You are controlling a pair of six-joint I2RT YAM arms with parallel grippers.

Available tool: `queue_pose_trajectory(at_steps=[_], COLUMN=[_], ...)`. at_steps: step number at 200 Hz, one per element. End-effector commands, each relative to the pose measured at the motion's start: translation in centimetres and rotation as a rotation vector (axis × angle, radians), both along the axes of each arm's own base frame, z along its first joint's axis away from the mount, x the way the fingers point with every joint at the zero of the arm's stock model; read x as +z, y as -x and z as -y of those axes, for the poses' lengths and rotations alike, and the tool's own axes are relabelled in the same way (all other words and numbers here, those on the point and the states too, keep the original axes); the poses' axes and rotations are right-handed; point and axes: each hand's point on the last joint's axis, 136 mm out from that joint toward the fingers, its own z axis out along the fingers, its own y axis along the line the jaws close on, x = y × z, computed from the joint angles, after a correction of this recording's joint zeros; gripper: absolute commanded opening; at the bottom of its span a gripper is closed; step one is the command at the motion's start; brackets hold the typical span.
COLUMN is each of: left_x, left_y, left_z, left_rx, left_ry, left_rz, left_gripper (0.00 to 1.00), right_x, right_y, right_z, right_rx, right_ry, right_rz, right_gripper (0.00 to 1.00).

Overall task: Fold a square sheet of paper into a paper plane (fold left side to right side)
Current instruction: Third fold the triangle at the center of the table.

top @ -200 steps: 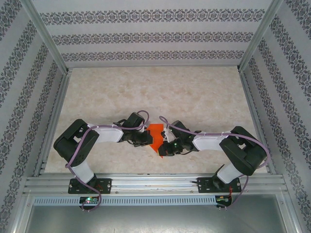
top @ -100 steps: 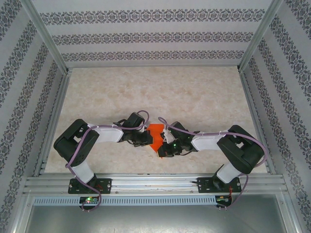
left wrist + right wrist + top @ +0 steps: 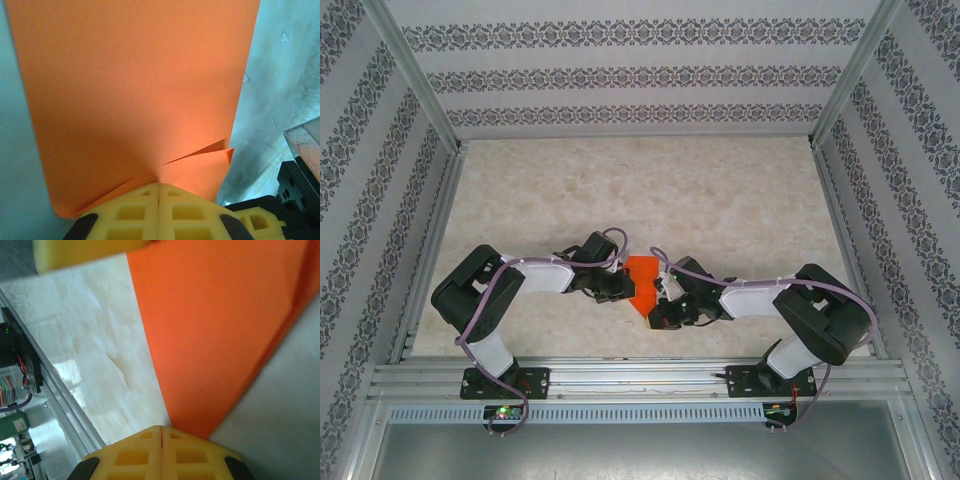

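1. The paper [image 3: 640, 276] sits between the two grippers. It is creased narrower, with overlapping flaps, and is no dart yet.
2. The left gripper [image 3: 159, 195] pinches its edge, and the right gripper [image 3: 161, 435] pinches a corner.
3. Likely midway, with more folds left to make.

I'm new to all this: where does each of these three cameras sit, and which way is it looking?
Top external: fixed above and behind the arms, looking down at the table; both arms show, the left gripper and right gripper meeting at the square sheet of paper.
Left wrist: on the left arm, looking along its shut yellow fingers at the paper.
Right wrist: on the right arm, looking past its shut fingers at paper and table.
Shared: all three see the orange paper.
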Motion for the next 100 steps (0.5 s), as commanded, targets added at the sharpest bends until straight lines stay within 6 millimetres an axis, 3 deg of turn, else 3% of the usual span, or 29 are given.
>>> queue_pose_trajectory(at_steps=[1,56,79,100], left_x=[-3.0,-2.6,-2.6,-2.5], left_y=[1.1,1.0,0.9,0.8], left_z=[-2.0,-1.9,-1.7,-1.6], left_rx=[0.029,0.030,0.029,0.032], left_ry=[-0.116,-0.105,-0.099,-0.092], left_rz=[-0.065,-0.058,-0.056,-0.056], left_gripper=[0.05,0.05,0.05,0.05], right_x=[-1.2,4.1,5.0,4.7], right_y=[2.6,0.8,-0.9,-2.4], right_z=[1.9,0.6,0.2,-0.5], right_rx=[0.018,-0.004,-0.039,-0.064], right_ry=[0.080,-0.053,-0.067,-0.040], right_rz=[-0.085,0.040,0.103,0.126], right_gripper=[0.01,0.00,0.00,0.00])
